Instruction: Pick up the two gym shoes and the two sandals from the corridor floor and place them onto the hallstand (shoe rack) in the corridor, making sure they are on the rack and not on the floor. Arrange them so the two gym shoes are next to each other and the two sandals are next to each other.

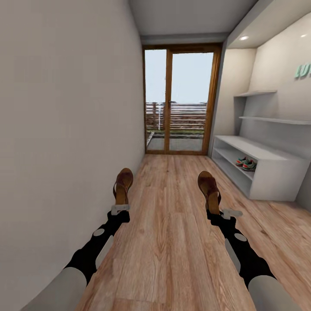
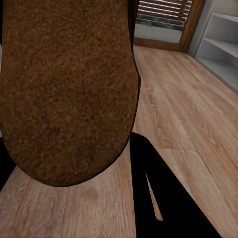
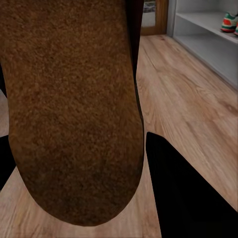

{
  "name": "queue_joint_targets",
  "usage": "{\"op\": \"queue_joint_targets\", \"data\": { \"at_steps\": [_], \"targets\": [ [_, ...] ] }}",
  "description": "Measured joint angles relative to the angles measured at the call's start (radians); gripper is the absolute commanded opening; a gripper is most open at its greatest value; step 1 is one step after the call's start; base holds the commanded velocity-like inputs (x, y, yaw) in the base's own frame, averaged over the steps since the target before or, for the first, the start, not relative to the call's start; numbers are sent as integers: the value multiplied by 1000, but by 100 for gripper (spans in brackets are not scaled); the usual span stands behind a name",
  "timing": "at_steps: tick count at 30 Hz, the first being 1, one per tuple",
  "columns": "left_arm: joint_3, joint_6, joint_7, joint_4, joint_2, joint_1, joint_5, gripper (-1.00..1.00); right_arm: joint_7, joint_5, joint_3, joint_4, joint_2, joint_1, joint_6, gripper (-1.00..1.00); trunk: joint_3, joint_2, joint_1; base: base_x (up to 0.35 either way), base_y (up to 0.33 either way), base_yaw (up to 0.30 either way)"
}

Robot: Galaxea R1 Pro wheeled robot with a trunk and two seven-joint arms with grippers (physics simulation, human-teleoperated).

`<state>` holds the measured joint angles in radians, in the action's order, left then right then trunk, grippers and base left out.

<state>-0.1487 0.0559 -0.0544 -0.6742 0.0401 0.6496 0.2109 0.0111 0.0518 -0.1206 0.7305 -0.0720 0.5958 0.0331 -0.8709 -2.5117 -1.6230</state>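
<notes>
Each arm carries one brown sandal down the corridor toward the shoe rack.

Nearest, the left gripper (image 1: 120, 206) pinches the left sandal (image 1: 123, 185) by its heel end, toe pointing ahead and up, clear of the corridor floor (image 1: 172, 242); the right gripper (image 1: 218, 212) pinches the right sandal (image 1: 209, 190) the same way. In each wrist view a rough brown sole (image 2: 67, 89) (image 3: 72, 104) hangs just before the camera over the wood planks. Farther on at the right stands the hallstand (image 1: 259, 152), its flat top bare; its upper open shelf holds the two gym shoes (image 1: 246, 163) side by side. Above it, two wall shelves (image 1: 263, 117) carry nothing visible. Green lettering (image 1: 303, 71) on the wall is cut off by the frame edge; only "LU" reads. A glazed door (image 1: 180, 99) closes the far end.
</notes>
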Motion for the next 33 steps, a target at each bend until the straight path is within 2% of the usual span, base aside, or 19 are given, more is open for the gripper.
{"op": "queue_joint_targets", "data": {
  "at_steps": [33],
  "targets": [
    [0, 0, 0, 0, 0, 0, -2, -100, 0, 0, 0, -1, 0, 0, 1, -100, 0, 0, 0, 347, -81, 0]
  ]
}}
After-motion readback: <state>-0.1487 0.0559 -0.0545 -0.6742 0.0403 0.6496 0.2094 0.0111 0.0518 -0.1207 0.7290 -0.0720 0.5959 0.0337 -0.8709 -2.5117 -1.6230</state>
